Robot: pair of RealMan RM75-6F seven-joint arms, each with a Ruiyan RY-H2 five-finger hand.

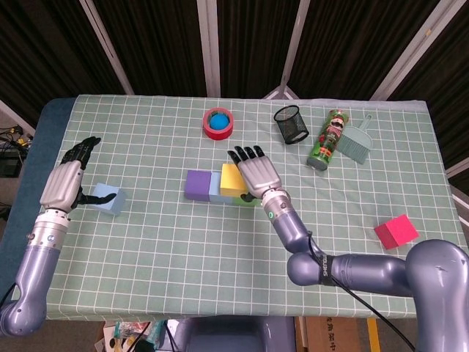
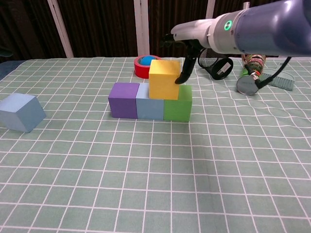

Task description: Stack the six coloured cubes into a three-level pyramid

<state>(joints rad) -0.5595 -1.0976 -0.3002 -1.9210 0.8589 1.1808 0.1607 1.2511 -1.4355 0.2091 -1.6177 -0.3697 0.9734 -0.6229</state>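
While the yellow cube (image 2: 164, 79) sits squarely on the row, right hand (image 1: 256, 171) hovers open-fingered beside it.

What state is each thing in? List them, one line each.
Yellow cube: second level, straddling pale blue cube and green cube.
Purple cube: base row, left end.
Light blue cube: loose, by left hand.
Red cube: loose, unstacked.
Right hand: open beside yellow cube.
Snack can: lying down.

Both arms were glossy blue-grey; the left hand (image 1: 67, 176) and right hand (image 1: 256, 170) had silver backs, black fingers, green wrist lights.
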